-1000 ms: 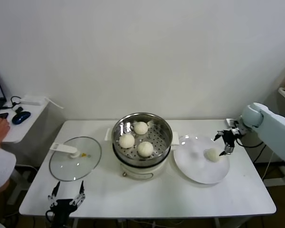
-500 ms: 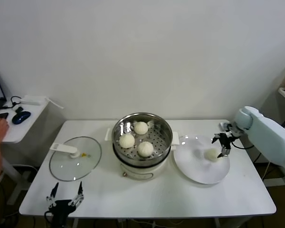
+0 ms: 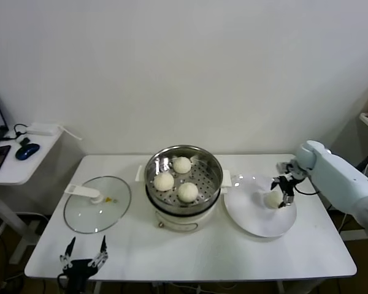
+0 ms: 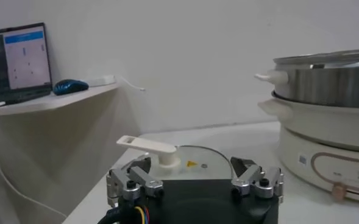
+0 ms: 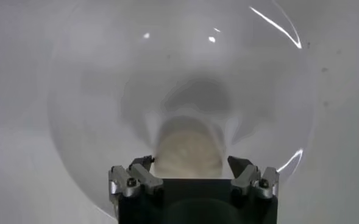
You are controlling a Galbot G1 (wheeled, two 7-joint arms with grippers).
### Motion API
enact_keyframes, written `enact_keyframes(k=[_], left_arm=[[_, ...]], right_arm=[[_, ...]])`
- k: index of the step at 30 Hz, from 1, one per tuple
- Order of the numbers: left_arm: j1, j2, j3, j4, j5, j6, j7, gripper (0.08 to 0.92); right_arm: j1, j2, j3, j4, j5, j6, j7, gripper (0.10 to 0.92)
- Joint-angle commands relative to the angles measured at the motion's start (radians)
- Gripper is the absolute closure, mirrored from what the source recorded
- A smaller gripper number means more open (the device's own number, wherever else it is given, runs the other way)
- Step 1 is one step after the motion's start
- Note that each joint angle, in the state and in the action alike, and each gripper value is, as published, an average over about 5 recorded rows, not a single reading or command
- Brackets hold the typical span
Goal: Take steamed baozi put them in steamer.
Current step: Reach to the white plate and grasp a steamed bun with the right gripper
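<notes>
Cream-white baozi [image 3: 273, 199] on the plate [image 3: 257, 225] is sitting between my right pincer's [image 3: 281, 191] spread, unclenched fingers; my left pincer [image 3: 84, 256], released, is idling at the desk's [image 3: 190, 251] near edge.

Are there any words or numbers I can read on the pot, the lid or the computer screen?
None can be read.
Pot base: a small dark mark and a curved line, too small to read.
Glass lid: a little yellow warning sticker, no letters legible.
Laptop screen: blue and white windows, text too blurred to read.
Steamer, buns and plate: no writing.
</notes>
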Motion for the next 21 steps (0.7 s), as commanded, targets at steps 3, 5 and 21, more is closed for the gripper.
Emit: enact_keyframes(k=[3, 5, 21], left_arm=[[0.001, 0.000, -0.001, 0.001, -0.001, -0.001, -0.001, 0.177], [0.001, 0.000, -0.001, 0.002, -0.002, -0.001, -0.001, 0.177], [-0.003, -0.001, -0.001, 0.005, -0.005, -0.002, -0.001, 0.177]], right_arm=[[-0.006, 0.022, 0.015, -0.026, -0.035, 0.009, -0.013, 0.205], [-0.006, 0.022, 0.017, -0.025, -0.041, 0.011, -0.017, 0.216], [0.011, 0.013, 0.016, -0.007, -0.035, 0.016, -0.025, 0.330]])
